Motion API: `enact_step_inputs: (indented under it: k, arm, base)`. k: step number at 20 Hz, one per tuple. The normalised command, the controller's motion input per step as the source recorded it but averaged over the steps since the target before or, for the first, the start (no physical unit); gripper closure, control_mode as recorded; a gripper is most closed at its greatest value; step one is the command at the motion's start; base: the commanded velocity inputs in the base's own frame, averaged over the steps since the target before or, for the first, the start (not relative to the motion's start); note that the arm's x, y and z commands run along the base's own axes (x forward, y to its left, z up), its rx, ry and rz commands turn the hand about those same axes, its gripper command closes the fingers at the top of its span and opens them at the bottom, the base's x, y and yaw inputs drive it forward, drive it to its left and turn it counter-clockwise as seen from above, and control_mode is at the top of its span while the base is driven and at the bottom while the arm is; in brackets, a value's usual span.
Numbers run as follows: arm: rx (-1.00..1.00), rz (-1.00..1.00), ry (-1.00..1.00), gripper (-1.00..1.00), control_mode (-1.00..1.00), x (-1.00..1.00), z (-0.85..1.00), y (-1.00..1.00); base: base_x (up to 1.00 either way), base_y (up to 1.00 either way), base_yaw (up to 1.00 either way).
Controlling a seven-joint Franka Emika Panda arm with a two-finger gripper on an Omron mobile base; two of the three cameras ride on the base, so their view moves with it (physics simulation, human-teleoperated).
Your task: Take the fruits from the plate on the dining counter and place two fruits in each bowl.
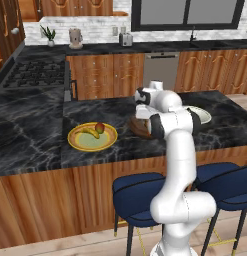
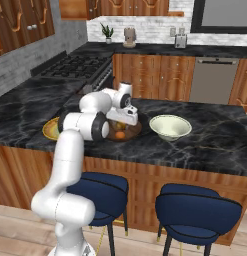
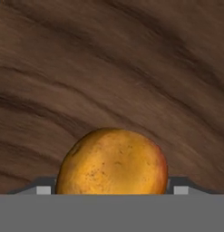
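My gripper [image 3: 111, 190] hangs low inside the dark brown wooden bowl [image 2: 135, 131], open. Its fingertips [image 3: 43, 190] flank a brownish-orange round fruit [image 3: 112, 162] with a narrow gap on each side. The fruit [image 2: 120, 134] rests on the bowl's wooden floor. To the left, the yellow-rimmed plate [image 1: 75, 142] on the dining counter [image 1: 35, 145] holds a yellow banana [image 1: 90, 132] and a reddish apple [image 1: 99, 127]. The pale cream bowl [image 2: 170, 126] stands just right of the wooden bowl [image 1: 139, 128]. My arm hides much of the wooden bowl in the left base view.
Two blue stools [image 1: 137, 192] stand against the counter's near side beside my base. A gas hob [image 1: 35, 75] lies at the far left. The wall counter behind carries a potted plant [image 1: 48, 35] and small appliances.
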Motion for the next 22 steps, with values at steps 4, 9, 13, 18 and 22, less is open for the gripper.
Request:
enact_step_inputs:
  k: [4, 9, 13, 18, 22]
  arm:
    - [0.0, 0.0, 0.0, -1.0, -1.0, -0.46, 0.0, 0.0]
    - [0.0, 0.0, 0.0, -1.0, -1.0, -0.96, 0.05, 0.16]
    - [0.0, 0.09, -0.06, -1.0, -1.0, -0.98, 0.15, 0.81]
    - [0.0, 0.21, -0.06, -1.0, -1.0, -0.4, 0.67, 0.9]
    - [0.0, 0.19, 0.01, -1.0, -1.0, -0.29, 0.49, 0.99]
  base:
    - [0.0, 0.0, 0.0]
    - [0.0, 0.0, 0.0]
    - [0.0, 0.0, 0.0]
    - [0.0, 0.0, 0.0]
    - [0.0, 0.0, 0.0]
